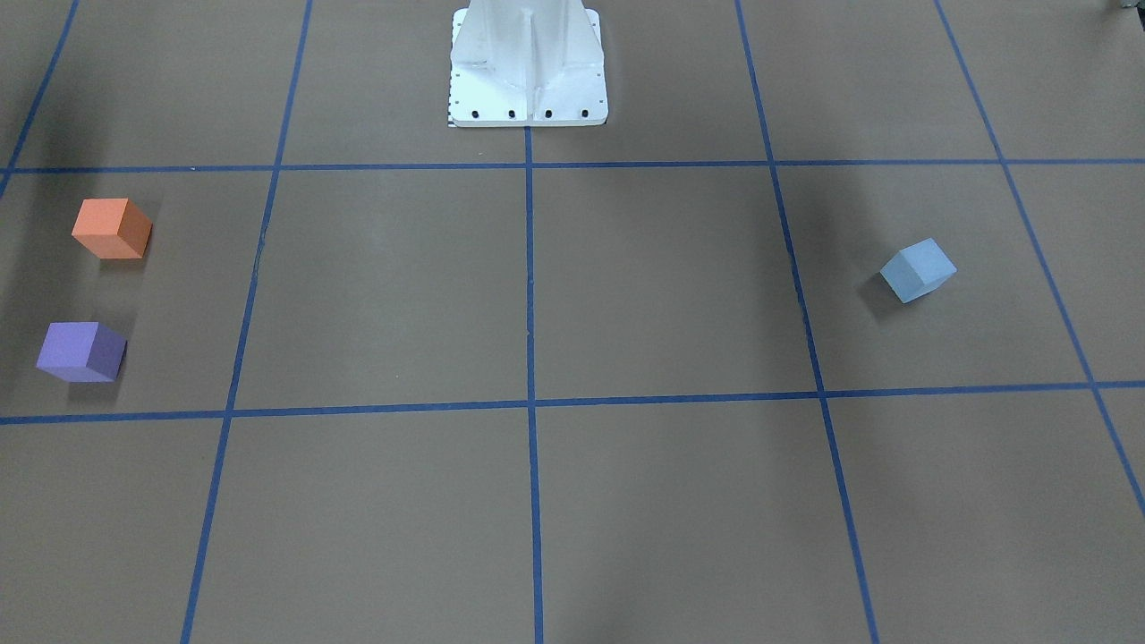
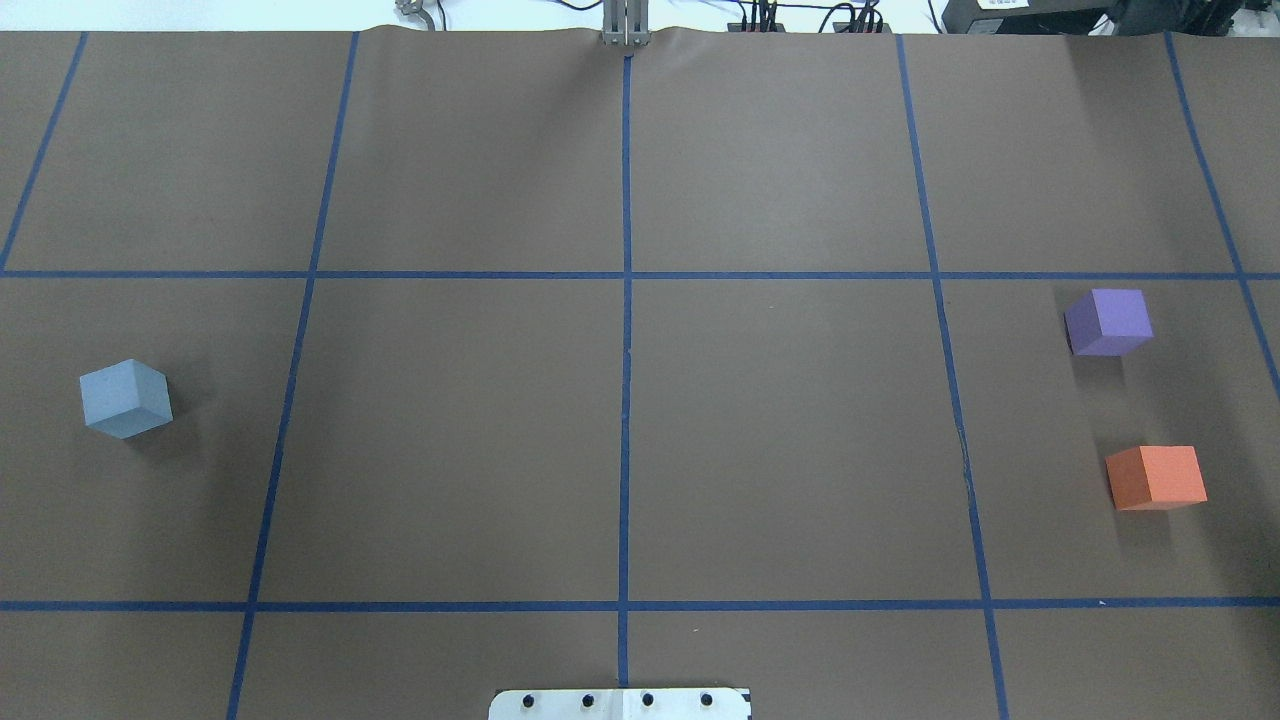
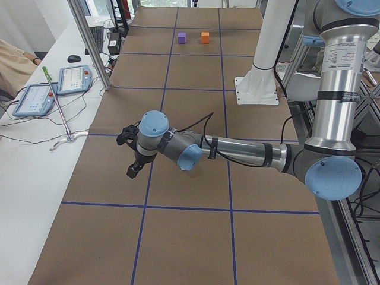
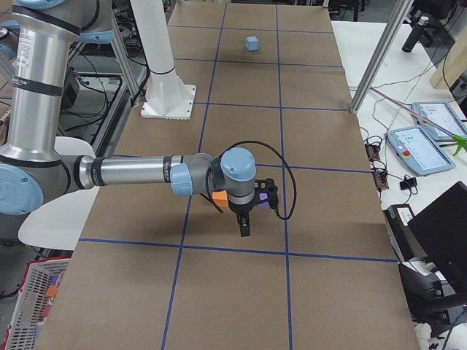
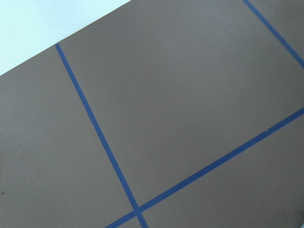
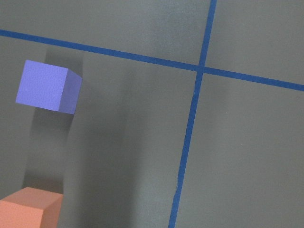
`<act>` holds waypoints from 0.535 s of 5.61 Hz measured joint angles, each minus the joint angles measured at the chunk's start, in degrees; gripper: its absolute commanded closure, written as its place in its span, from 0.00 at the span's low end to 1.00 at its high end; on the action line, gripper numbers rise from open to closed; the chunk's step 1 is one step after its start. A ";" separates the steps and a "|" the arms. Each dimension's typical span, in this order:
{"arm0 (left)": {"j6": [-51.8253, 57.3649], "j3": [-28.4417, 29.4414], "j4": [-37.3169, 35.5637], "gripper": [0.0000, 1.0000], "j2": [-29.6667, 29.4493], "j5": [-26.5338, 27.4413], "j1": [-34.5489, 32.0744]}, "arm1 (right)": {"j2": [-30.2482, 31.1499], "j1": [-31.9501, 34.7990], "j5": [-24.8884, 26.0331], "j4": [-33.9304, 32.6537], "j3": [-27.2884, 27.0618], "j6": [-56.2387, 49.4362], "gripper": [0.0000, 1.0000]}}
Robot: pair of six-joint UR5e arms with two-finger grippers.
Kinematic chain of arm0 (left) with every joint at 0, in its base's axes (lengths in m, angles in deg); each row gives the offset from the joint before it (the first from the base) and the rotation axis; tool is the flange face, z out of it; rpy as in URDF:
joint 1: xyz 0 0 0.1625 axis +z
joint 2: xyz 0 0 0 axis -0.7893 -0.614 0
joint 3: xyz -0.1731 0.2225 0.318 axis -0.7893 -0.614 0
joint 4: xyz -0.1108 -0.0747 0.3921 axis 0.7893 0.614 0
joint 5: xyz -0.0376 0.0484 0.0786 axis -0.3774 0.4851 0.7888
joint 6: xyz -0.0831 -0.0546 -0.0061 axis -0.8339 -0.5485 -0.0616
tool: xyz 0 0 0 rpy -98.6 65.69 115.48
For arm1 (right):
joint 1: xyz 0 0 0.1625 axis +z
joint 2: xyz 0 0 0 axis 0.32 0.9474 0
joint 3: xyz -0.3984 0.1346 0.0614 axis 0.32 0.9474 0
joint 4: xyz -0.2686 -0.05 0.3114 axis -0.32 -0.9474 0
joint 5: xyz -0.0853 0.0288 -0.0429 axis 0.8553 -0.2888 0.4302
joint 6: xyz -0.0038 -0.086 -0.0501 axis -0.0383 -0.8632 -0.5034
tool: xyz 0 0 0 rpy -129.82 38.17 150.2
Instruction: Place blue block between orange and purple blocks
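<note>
Worktop [image 2: 450, 450], blue block [image 2: 125, 398] at 9 o'clock, purple block [image 2: 1108, 322] at 3 o'clock, orange block [image 2: 1157, 478] at its 6 o'clock, both hands' jaws open

You have bare table [image 2: 780, 450] all round the blue block [image 2: 125, 398]; the orange block [image 2: 1157, 477] and purple block [image 2: 1108, 322] stand apart, a gap between.

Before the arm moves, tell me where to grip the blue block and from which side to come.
Come straight down from above and close on two opposite side faces of the blue block. It sits flat on the table, nothing beside it, but turned askew to the tape lines, so rotate the left hand to meet flat faces, not corners.
</note>
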 measured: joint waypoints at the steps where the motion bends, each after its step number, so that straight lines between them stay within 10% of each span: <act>1: -7.82 0.05 2.58 0.00 0.84 -0.35 4.17 | 0.04 0.00 0.00 0.00 0.05 -0.03 0.00; 3: -38.20 -0.13 14.47 0.00 6.09 0.18 12.14 | 0.12 0.00 0.02 -0.01 0.18 -0.08 0.00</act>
